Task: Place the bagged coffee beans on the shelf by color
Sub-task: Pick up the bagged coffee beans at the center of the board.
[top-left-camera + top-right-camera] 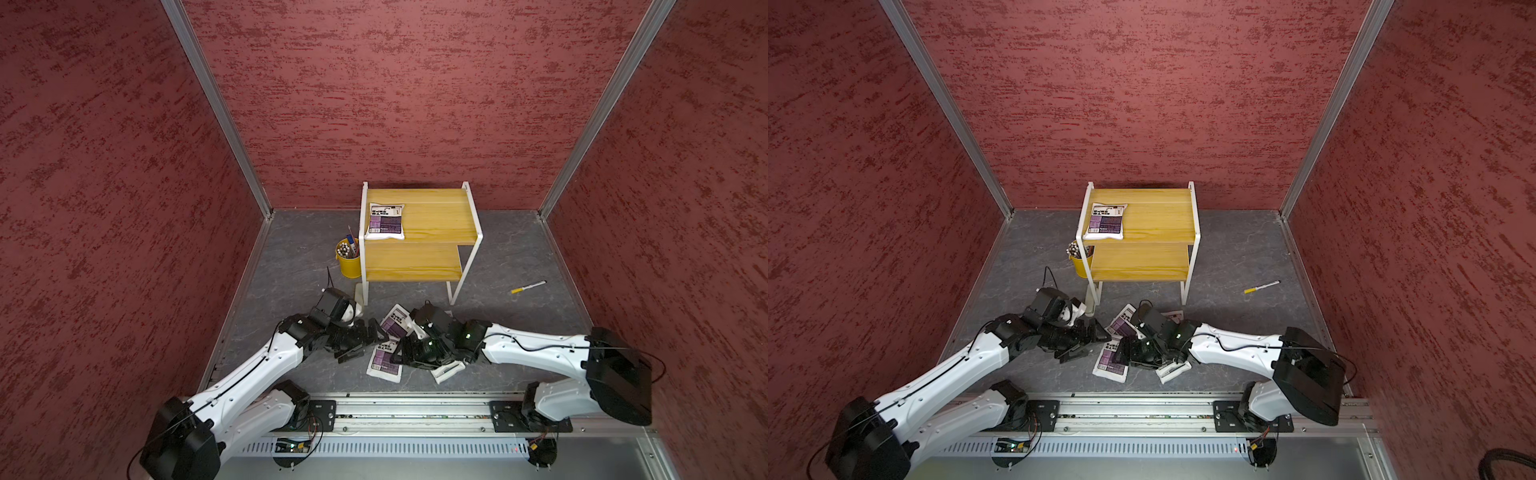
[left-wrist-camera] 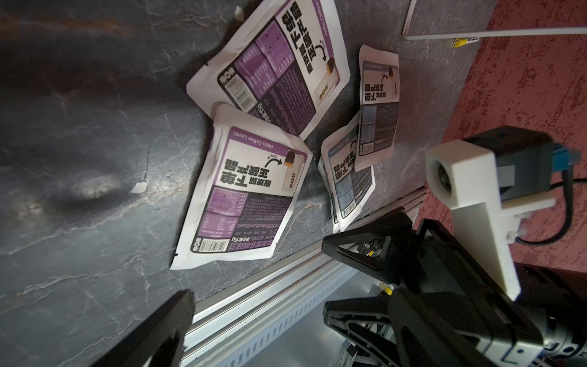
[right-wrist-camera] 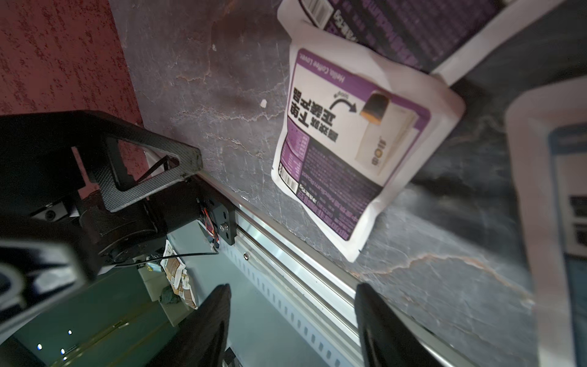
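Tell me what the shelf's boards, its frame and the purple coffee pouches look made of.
The shelf boards look like yellow wood or wood-look laminate, satin: straight grain lines show. The frame seems thin metal painted smooth white: slender bars, tight bends. The purple pouch looks like printed plastic or foil-laminate film, slightly shiny: puffy body, flat wrinkled edges.

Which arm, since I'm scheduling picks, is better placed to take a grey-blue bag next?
Right, probably: the grey-blue bags lie just beside the right gripper, whose jaws stand apart and empty, while the two purple bags lie between them and the open left gripper.
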You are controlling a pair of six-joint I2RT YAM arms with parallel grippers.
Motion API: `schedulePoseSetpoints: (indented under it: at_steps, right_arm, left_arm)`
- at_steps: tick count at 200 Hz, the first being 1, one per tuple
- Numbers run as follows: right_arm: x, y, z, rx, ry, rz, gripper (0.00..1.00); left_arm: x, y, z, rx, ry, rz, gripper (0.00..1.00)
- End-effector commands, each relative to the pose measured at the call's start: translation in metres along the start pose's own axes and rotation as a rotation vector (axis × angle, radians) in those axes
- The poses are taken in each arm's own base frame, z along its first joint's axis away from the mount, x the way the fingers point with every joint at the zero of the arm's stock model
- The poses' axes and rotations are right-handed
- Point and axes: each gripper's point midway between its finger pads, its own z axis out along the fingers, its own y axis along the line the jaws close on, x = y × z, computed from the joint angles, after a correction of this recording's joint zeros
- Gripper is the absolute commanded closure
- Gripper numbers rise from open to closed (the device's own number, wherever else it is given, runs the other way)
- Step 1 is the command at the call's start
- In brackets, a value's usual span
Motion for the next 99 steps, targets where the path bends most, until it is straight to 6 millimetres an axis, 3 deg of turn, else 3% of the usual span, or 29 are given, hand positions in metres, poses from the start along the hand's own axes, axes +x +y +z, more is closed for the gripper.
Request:
schedulePoseSetpoints:
  at_steps: [1,99]
  right_arm:
    - [-0.002,0.006,0.008,-0.051,-0.011,0.015,0.35]
    - [-0.003,-0.031,0.035,0.056,0.002,0.065,0.39]
  left_arm:
    - [-0.004,-0.004,0.007,0.033,0.007,0.01,0.0]
    - [-0.008,0.008,0.036,0.044,0.052,-0.014,0.0]
